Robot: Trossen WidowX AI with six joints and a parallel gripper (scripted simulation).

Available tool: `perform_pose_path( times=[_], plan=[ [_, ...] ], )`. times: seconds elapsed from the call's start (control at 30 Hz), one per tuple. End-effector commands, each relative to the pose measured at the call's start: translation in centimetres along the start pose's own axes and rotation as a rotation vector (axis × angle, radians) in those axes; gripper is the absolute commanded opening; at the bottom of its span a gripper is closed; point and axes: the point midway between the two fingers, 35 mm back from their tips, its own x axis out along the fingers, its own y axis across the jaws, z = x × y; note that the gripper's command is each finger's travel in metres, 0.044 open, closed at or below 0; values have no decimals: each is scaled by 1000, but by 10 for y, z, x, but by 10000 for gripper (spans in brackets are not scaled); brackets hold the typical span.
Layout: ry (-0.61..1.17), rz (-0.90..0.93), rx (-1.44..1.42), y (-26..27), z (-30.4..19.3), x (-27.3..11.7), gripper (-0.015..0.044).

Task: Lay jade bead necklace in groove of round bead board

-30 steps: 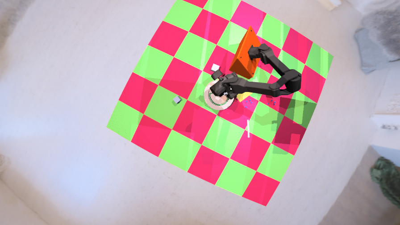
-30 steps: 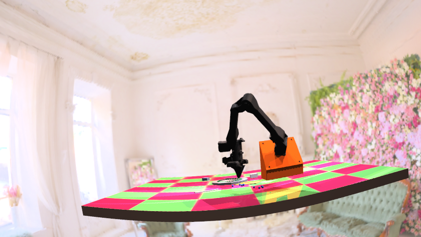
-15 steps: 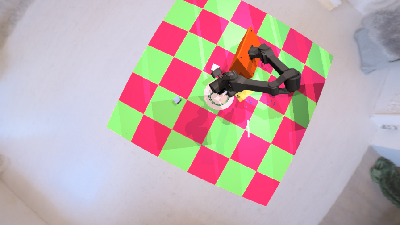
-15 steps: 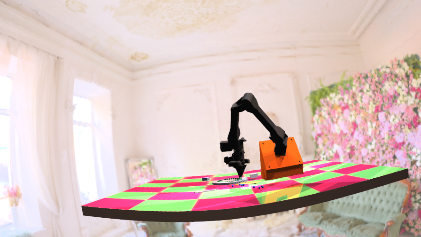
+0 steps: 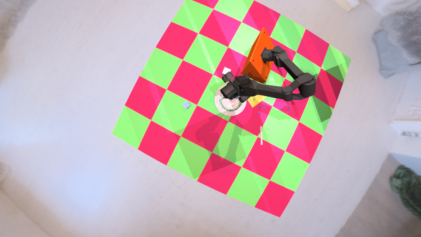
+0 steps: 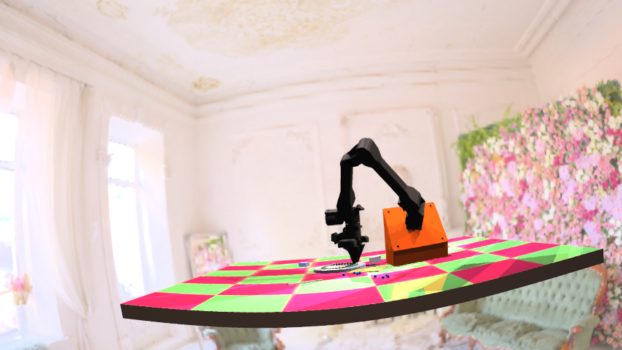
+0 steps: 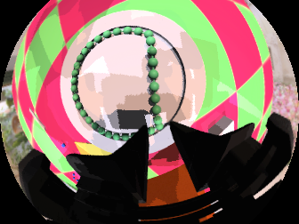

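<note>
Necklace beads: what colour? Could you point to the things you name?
The necklace [image 5: 230, 110] [image 7: 153, 74] has green beads; the wrist view shows them best.
</note>
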Motion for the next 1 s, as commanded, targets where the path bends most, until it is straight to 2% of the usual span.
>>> perform_pose_path(
  times=[0.0, 0.27, 0.9, 0.97],
  plan=[
    [0, 0, -1, 0, 0, 0, 236],
    [2, 1, 5, 0, -1, -2, 440],
    [4, 1, 7, 0, -1, -5, 440],
    [4, 1, 6, 0, 5, -6, 387]
  ],
)
